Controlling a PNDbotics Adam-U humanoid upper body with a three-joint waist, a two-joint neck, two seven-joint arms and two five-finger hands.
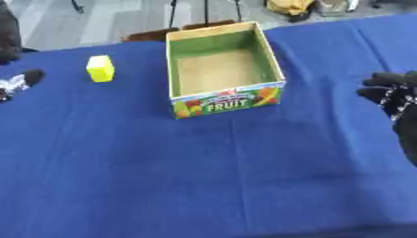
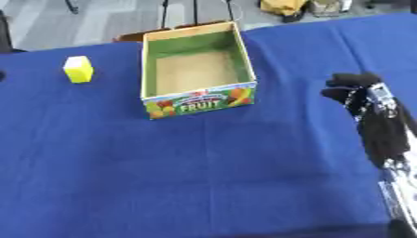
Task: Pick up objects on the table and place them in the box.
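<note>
Blue cloth covers the table (image 1: 204, 176), with grey floor and dark stand legs beyond its far edge. On the right side, the right hand (image 2: 352, 88) hangs above the cloth, black fingers curled in together and holding nothing, its arm running back toward the lower right corner. Well to the left of that hand and a little farther away sits the open cardboard box (image 1: 226, 103), its near wall printed with fruit and the word FRUIT, its green-walled inside bare. Farther left again, past the box and apart from it, a small yellow block (image 1: 100, 68) stands on the cloth. Left hand (image 1: 23, 80) shows only at the left edge, just left of the block; I cannot tell how its fingers are set
</note>
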